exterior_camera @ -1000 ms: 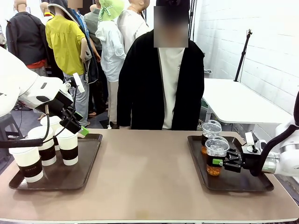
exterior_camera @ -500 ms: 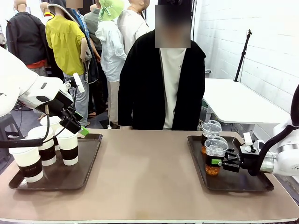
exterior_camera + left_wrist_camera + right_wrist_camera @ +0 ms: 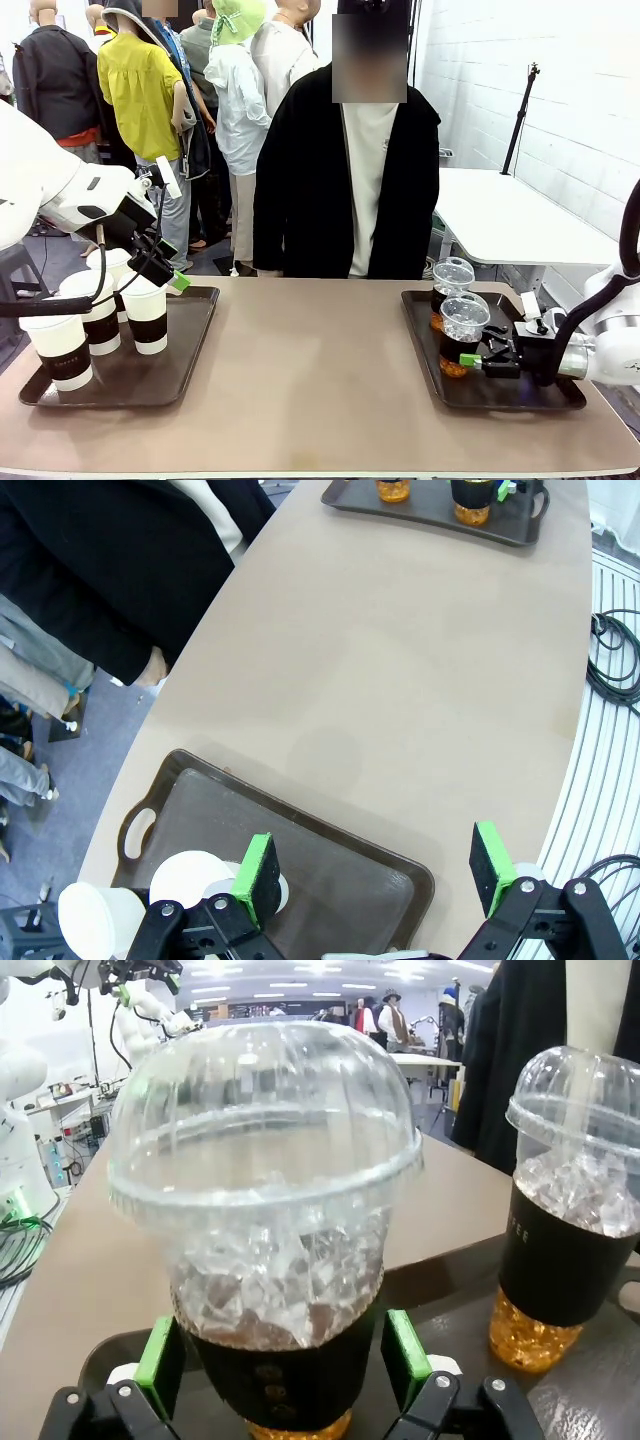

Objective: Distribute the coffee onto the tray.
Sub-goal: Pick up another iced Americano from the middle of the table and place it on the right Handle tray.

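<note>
Two clear dome-lidded cups of amber coffee stand on the right tray: a near cup and a far cup. My right gripper is open, low on the tray, its green pads on either side of the near cup's dark sleeve. The far cup stands behind it. Several white lidded paper cups with black sleeves stand on the left tray. My left gripper hovers above them, open with nothing between its fingers.
A person in a black jacket stands at the far side of the table. The broad middle of the tan table top lies between the two trays. A white table stands at the back right.
My right gripper has opened and let go of the near dome-lidded cup, which now stands on the tray. The gripper has dropped a little lower. The left arm has not moved.
</note>
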Robot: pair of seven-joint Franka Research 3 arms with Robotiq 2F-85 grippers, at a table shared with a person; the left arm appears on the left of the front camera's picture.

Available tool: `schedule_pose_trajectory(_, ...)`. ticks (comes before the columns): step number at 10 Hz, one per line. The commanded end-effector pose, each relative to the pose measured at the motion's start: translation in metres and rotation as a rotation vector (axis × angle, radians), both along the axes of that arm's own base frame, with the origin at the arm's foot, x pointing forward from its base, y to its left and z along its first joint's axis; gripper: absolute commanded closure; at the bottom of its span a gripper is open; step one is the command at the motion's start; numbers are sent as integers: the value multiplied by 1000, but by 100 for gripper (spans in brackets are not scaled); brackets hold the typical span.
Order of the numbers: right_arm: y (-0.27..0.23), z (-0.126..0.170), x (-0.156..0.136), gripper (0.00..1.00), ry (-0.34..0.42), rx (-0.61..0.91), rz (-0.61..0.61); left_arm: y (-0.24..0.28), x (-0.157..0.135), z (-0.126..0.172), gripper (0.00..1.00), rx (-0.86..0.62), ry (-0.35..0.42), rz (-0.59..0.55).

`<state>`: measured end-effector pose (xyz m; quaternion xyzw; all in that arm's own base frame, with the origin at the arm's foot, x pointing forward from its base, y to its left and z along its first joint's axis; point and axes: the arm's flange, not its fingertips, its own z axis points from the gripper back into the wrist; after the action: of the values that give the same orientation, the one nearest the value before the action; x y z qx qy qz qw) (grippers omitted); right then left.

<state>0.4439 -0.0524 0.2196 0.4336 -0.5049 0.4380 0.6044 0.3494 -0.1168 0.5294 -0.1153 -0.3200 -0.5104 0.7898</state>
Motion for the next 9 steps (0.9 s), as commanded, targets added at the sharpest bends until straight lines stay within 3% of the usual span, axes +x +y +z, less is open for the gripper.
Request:
schedule_pose_trajectory(1, -13, 6, -11, 0, 27, -29, -7, 3, 2, -1, 0, -12, 4, -23)
schedule_pose_trajectory(6, -49, 24, -32, 0, 37, -40, -78, 3, 2, -1, 0, -12, 4, -23)
schedule_pose_trajectory(9, -37, 36, -26, 0, 55, -133, -105, 3, 2, -1, 0, -12, 4, -23)
